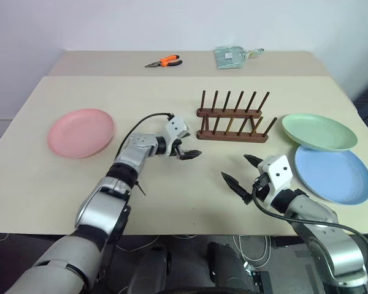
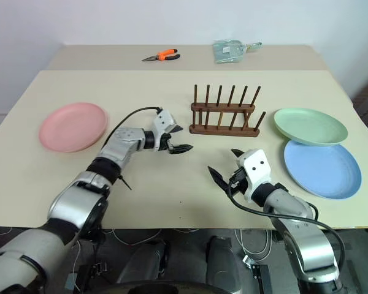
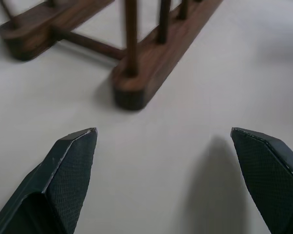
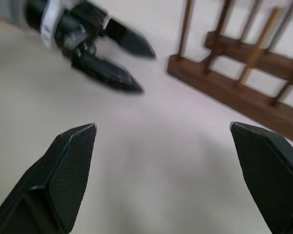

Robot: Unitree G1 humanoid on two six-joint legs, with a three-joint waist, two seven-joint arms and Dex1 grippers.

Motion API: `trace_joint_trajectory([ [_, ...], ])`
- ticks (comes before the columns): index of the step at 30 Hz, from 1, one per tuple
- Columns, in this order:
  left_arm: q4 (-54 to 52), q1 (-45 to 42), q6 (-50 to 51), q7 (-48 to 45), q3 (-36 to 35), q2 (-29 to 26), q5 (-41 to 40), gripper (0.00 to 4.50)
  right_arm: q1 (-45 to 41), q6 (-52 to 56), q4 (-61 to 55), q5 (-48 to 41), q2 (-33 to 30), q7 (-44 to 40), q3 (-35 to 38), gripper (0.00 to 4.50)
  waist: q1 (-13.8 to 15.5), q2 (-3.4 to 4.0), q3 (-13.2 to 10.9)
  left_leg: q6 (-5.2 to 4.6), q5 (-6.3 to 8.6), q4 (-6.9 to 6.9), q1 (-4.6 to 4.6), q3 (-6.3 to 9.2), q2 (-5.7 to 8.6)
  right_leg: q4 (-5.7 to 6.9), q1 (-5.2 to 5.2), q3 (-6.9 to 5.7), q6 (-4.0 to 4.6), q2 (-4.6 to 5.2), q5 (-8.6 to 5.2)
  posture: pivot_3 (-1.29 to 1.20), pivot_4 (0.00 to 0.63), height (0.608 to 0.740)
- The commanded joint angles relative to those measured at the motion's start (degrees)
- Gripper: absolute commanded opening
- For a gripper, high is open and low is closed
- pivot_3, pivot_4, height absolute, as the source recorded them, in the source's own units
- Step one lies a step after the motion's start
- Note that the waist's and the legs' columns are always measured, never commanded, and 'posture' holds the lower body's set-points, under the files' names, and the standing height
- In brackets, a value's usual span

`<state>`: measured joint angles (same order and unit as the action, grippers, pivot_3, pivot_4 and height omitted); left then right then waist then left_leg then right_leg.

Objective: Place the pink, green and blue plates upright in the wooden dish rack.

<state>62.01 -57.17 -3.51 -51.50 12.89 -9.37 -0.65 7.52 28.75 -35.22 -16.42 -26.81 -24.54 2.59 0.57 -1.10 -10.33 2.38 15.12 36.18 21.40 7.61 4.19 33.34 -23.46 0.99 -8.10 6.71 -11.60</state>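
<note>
The dark wooden dish rack [image 1: 233, 120] stands empty mid-table, its pegs upright. A pink plate [image 1: 81, 132] lies flat at the left. At the right lie the green plate [image 1: 319, 131] and, nearer me, the blue plate [image 1: 332, 173], the green rim overlapping the blue one. My left gripper [image 1: 189, 152] is open with nothing in it, just left of the rack's near end [image 3: 132, 92]. Near the front edge my right gripper [image 1: 243, 173] is open and empty, pointing toward the rack [image 4: 244, 92] and the left gripper [image 4: 132, 66].
Orange-handled pliers [image 1: 164, 61] and a pale green dustpan-like object [image 1: 232, 56] lie on the far table. The table's [image 1: 172, 196] front edge runs just under my arms. A bare stretch lies between the pink plate and the rack.
</note>
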Motion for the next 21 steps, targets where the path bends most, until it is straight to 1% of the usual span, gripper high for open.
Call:
trace_joint_trajectory([
  [1,7.12,-3.22,-3.87,1.35,0.37,2.18,3.24,4.25,1.57,0.73,-4.90,1.17,0.84,2.69,0.51,4.49,0.16,0.00,0.00,0.00,0.00,0.01,0.00,0.00,-0.01,0.02,0.00,-0.01,-0.01,0.00,0.00,0.00,0.150,0.740],
  [2,8.39,-3.81,-4.45,1.87,0.06,2.88,3.68,3.96,2.18,0.84,-5.41,1.53,0.87,3.18,0.53,4.50,0.18,0.00,0.01,0.00,0.00,0.03,0.00,0.00,-0.01,0.02,0.02,-0.02,-0.02,0.00,-0.01,0.00,0.150,0.740],
  [4,9.93,-4.39,-5.37,2.16,-0.55,3.54,4.25,3.15,2.97,0.98,-6.11,2.06,0.86,3.87,0.32,4.50,0.21,-0.05,0.03,0.00,0.00,0.06,-0.01,0.01,0.00,0.01,0.06,-0.01,-0.04,0.00,-0.01,0.00,0.150,0.740],
  [8,10.82,-4.41,-6.89,2.03,-1.42,4.55,4.66,1.08,3.76,1.28,-7.03,2.72,0.76,4.37,-0.24,4.50,0.17,-0.08,0.06,0.00,0.00,0.06,-0.02,0.04,0.01,0.01,0.09,-0.02,-0.07,0.00,0.00,0.00,0.150,0.740],
  [10,10.82,-3.86,-7.44,1.86,-1.79,4.63,4.93,0.14,3.34,1.48,-7.00,2.74,0.63,4.17,-0.42,4.50,0.17,-0.08,0.06,0.00,0.00,0.06,-0.02,0.04,0.01,0.02,0.08,-0.02,-0.07,0.00,0.00,0.00,0.150,0.740],
  [17,8.27,0.22,-10.39,-1.11,-2.58,4.03,5.04,0.14,0.08,1.65,-4.38,2.72,-0.92,1.65,-0.66,4.50,0.13,-0.08,0.07,0.00,0.00,0.04,-0.05,0.04,0.00,0.04,0.09,-0.02,-0.07,0.00,0.00,0.00,0.150,0.740],
  [20,6.13,2.50,-10.52,-3.44,-3.81,3.82,3.60,0.14,-1.09,1.34,-2.93,2.80,-1.45,0.64,-0.89,4.50,0.12,-0.08,0.07,0.00,0.00,0.04,-0.05,0.04,0.00,0.04,0.09,-0.02,-0.06,0.00,0.00,0.00,0.150,0.740],
  [21,5.87,2.67,-9.83,-3.23,-4.17,3.81,3.39,0.37,-1.40,1.18,-2.54,2.84,-1.49,0.48,-1.03,4.50,0.12,-0.08,0.07,0.00,0.00,0.04,-0.05,0.05,0.00,0.05,0.09,-0.02,-0.05,0.00,0.01,0.00,0.150,0.740],
])
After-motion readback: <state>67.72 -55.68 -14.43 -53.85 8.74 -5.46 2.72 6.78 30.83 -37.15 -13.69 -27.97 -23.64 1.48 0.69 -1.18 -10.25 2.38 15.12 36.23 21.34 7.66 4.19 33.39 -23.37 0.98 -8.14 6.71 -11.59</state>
